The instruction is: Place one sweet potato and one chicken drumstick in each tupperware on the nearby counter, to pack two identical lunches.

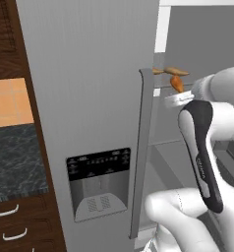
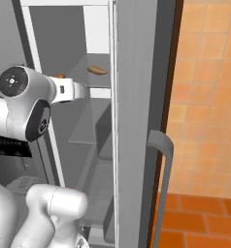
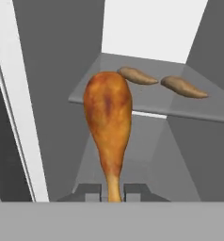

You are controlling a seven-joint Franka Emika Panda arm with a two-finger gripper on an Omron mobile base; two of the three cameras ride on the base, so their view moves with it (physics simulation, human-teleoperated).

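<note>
A golden-brown chicken drumstick stands upright with its thin bone end pinched between the two dark fingertips of my gripper, which is shut on it. It is held just in front of a glass fridge shelf. Two brown sweet potatoes lie on that shelf behind it. From the left base view the drumstick shows above my hand, below a sweet potato. The dark marbled counter lies at the left. The tupperware is out of view.
The closed grey fridge door, with its long handle and dispenser panel, stands left of the open compartment. Another door edge and handle stand on the right. Brown drawers sit under the counter.
</note>
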